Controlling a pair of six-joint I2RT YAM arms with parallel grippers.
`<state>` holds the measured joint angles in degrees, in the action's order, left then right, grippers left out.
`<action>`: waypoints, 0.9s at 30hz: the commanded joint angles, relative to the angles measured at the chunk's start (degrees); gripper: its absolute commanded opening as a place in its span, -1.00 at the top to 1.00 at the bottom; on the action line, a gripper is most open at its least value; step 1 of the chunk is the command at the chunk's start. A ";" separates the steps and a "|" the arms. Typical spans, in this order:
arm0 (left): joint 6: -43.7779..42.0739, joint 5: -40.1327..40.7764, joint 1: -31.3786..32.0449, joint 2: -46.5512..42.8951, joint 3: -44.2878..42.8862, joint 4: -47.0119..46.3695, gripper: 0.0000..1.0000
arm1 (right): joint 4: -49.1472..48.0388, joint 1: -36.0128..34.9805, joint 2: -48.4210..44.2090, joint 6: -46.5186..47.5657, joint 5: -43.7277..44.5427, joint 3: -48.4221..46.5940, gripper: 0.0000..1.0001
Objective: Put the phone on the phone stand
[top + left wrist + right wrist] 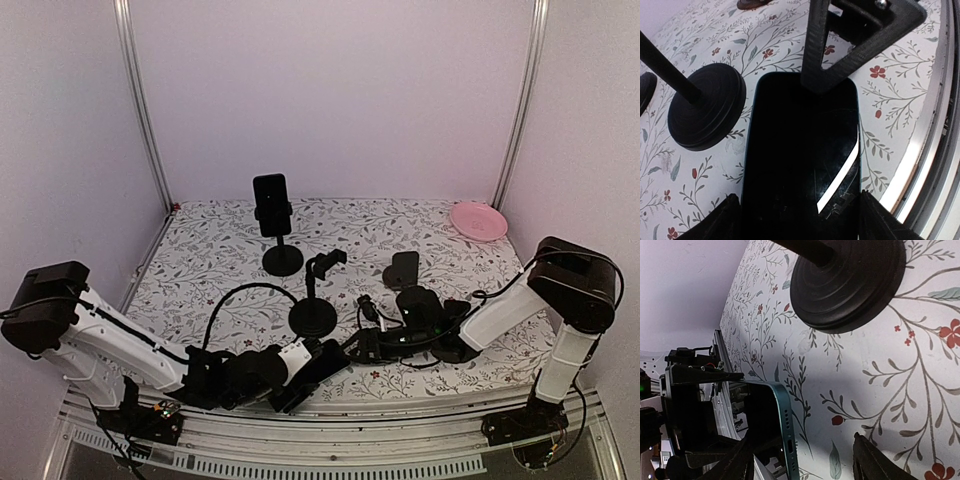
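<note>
The phone (322, 361), black-screened with a teal edge, is held low over the table's near edge. My left gripper (298, 378) is shut on its sides; in the left wrist view the phone (800, 150) fills the space between the fingers (715, 222). My right gripper (358, 345) is open at the phone's far end. In the right wrist view the phone's port end (785, 435) lies between the spread fingers (872, 460), close to the left one. The empty phone stand (316, 300) stands just behind, and its round base shows in both wrist views (705, 112) (850, 285).
A second stand (282, 258) at the back holds another phone (271, 203). A dark object (405, 268) lies at the middle right. A pink plate (478, 220) sits at the back right corner. The table's metal front rail (935, 150) runs close by the phone.
</note>
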<state>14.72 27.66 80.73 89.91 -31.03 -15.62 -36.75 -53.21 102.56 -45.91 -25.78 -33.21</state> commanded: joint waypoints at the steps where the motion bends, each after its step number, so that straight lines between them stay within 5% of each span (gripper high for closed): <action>1: -2.24 0.34 0.93 -0.48 -1.12 -4.38 0.19 | -8.08 0.15 1.55 -2.14 -5.44 0.43 -0.29; 18: -4.83 -0.06 1.11 -2.11 -0.69 -7.21 0.21 | -23.50 0.16 5.47 -11.42 -13.49 2.51 0.29; 27: -4.78 0.03 1.27 -2.79 -0.25 -8.04 0.13 | -26.36 0.13 5.40 -13.69 -14.16 3.06 0.95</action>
<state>10.68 26.79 81.01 89.43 -30.94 -19.86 -59.00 -52.71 107.87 -57.67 -38.81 -30.70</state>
